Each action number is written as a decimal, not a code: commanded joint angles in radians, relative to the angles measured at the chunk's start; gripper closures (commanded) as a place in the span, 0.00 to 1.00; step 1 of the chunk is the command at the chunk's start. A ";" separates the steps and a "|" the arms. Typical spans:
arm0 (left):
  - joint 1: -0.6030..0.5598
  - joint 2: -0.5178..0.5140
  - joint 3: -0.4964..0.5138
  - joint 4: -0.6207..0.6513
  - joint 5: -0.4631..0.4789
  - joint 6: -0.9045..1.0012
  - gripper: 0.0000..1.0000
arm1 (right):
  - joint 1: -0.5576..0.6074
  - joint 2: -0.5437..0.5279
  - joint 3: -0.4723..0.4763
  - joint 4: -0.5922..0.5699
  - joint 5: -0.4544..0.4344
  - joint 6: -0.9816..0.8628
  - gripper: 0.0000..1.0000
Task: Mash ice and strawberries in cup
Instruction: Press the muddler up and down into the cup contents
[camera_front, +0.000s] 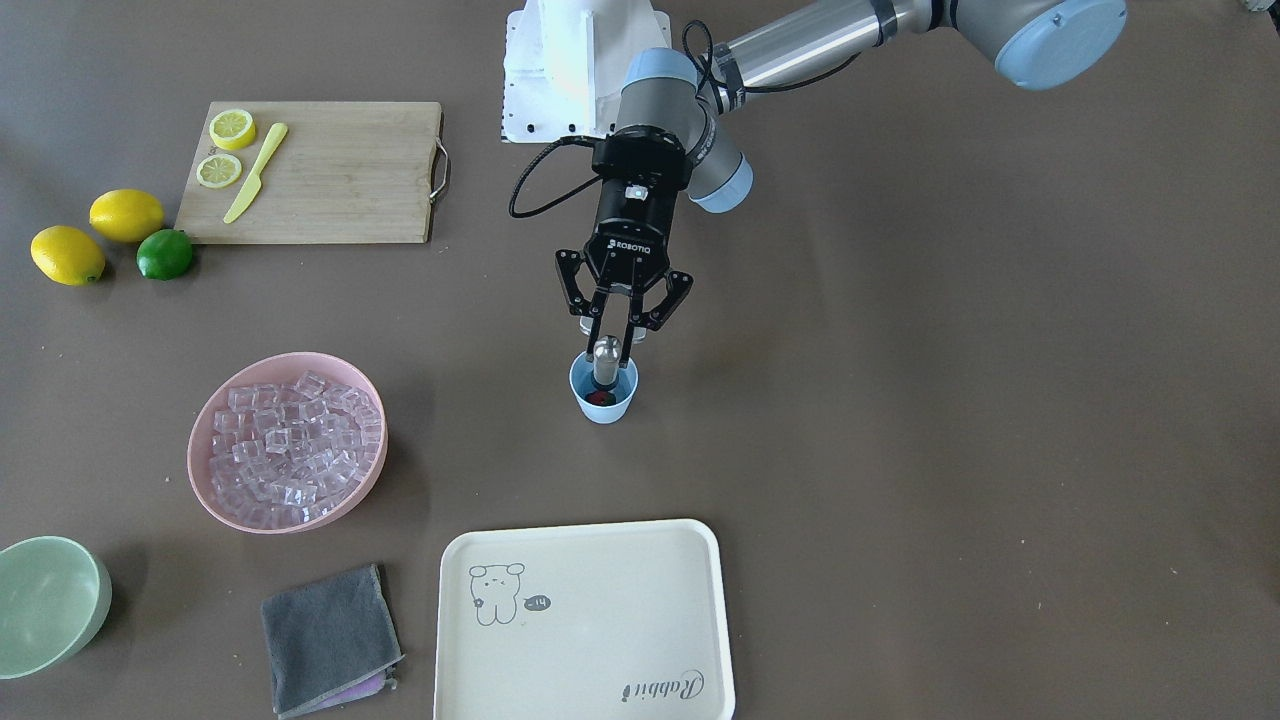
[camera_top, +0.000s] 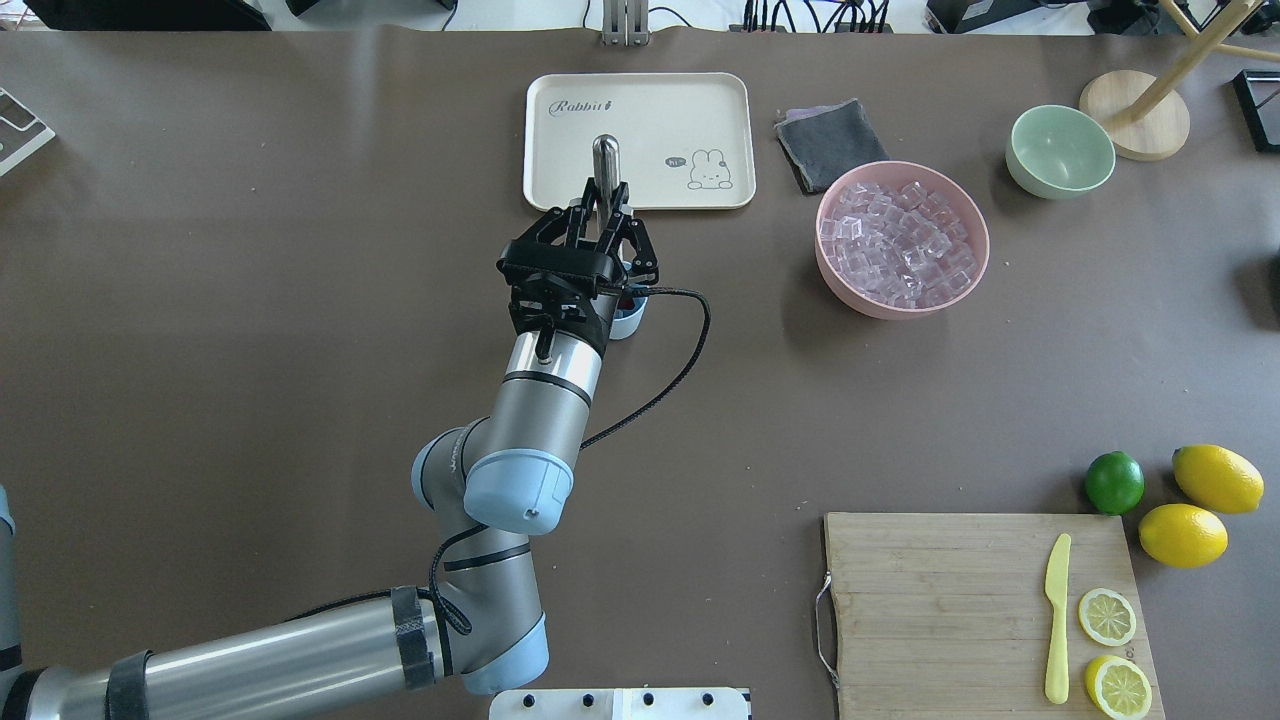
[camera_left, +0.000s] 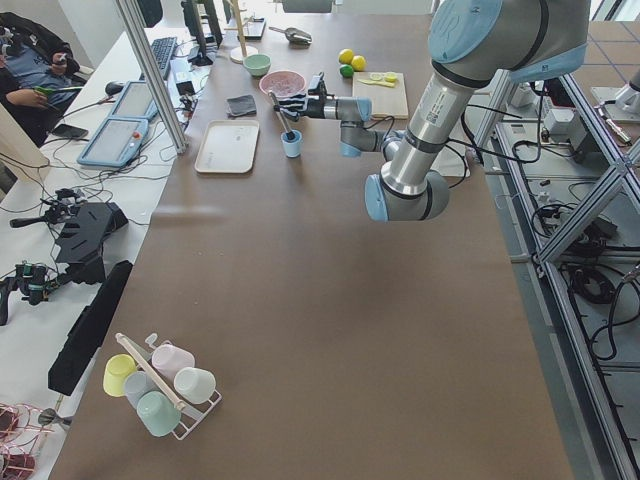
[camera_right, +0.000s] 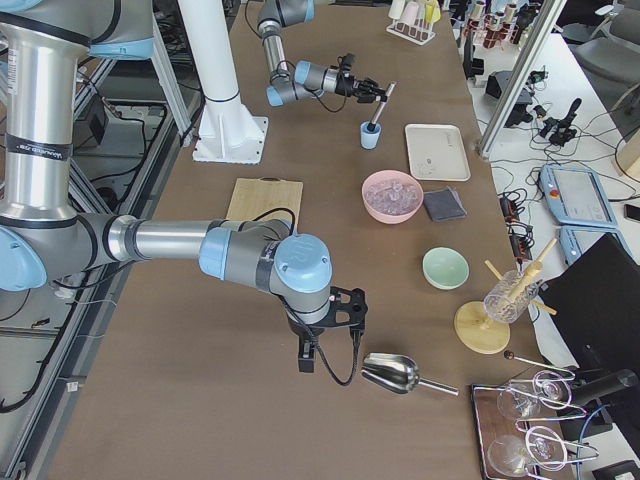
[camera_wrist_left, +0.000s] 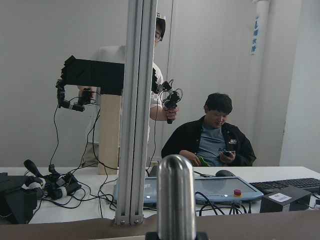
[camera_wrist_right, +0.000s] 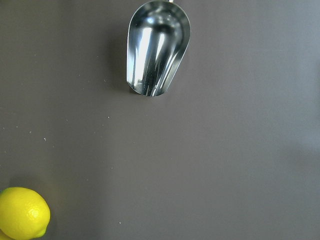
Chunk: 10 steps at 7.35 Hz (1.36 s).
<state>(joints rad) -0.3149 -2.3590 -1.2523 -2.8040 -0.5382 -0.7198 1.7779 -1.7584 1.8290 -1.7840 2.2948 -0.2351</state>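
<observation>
The light-blue cup (camera_front: 603, 403) stands mid-table with a red strawberry (camera_front: 600, 398) in its bottom. My left gripper (camera_front: 610, 332) hangs over it, shut on a metal muddler (camera_front: 606, 362) whose lower end sits inside the cup. In the overhead view the gripper (camera_top: 605, 200) hides most of the cup (camera_top: 630, 318), and the muddler's rounded top (camera_top: 605, 155) pokes out beyond the fingers. The ice (camera_front: 290, 440) fills a pink bowl (camera_front: 372, 470); any ice in the cup is hidden. My right gripper (camera_right: 325, 330) shows only in the exterior right view, near a metal scoop (camera_right: 395, 373); it is open.
A cream tray (camera_front: 585, 620), a grey cloth (camera_front: 330, 635) and a pale green bowl (camera_front: 50, 600) line the operators' side. A cutting board (camera_front: 330, 190) carries lemon slices and a yellow knife, with two lemons and a lime (camera_front: 165, 254) beside it. One person sits and another stands beyond the table.
</observation>
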 joint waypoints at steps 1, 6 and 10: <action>0.004 0.004 0.019 0.000 0.001 -0.035 0.70 | 0.000 -0.003 0.000 0.000 0.000 -0.001 0.00; -0.050 0.009 -0.122 0.000 -0.106 0.056 0.71 | 0.005 -0.009 0.003 -0.002 0.000 -0.001 0.00; -0.038 0.010 -0.030 0.000 -0.098 -0.005 0.71 | 0.003 -0.007 0.000 -0.002 0.000 -0.001 0.00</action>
<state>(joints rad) -0.3576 -2.3499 -1.3160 -2.8046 -0.6399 -0.6909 1.7821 -1.7655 1.8292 -1.7855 2.2948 -0.2362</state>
